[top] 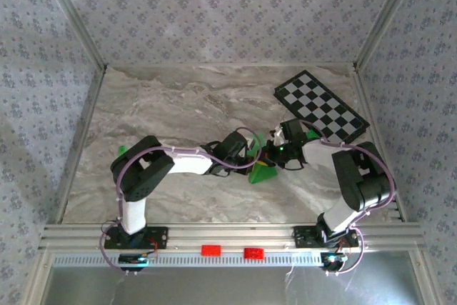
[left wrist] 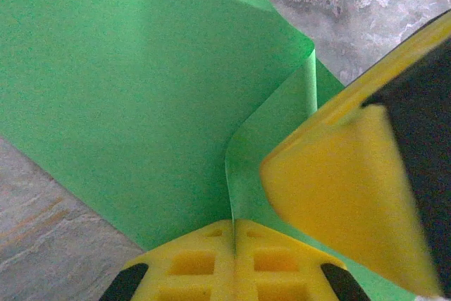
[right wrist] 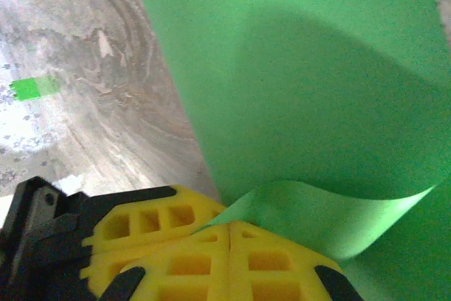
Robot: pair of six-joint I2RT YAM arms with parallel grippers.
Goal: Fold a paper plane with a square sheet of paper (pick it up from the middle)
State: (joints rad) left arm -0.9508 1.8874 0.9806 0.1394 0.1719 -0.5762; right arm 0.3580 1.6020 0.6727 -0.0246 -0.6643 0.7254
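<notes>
One sheet (left wrist: 127,68), pinched by left hand (left wrist: 232,234) and right hand (right wrist: 231,229); overhead, checkerboard (top: 321,107).

One square sheet of paper (left wrist: 141,68); one checkered board (top: 321,106); one tiny green block (top: 123,150); two red tabs (top: 211,250); two grippers, left gripper (left wrist: 232,234) and right gripper (right wrist: 231,234).

I see the square sheet of paper (top: 263,171), bright green and folded, just toward 4 o'clock of the surface's (top: 178,105) middle, partly raised, bowed, with one edge curling over.
</notes>
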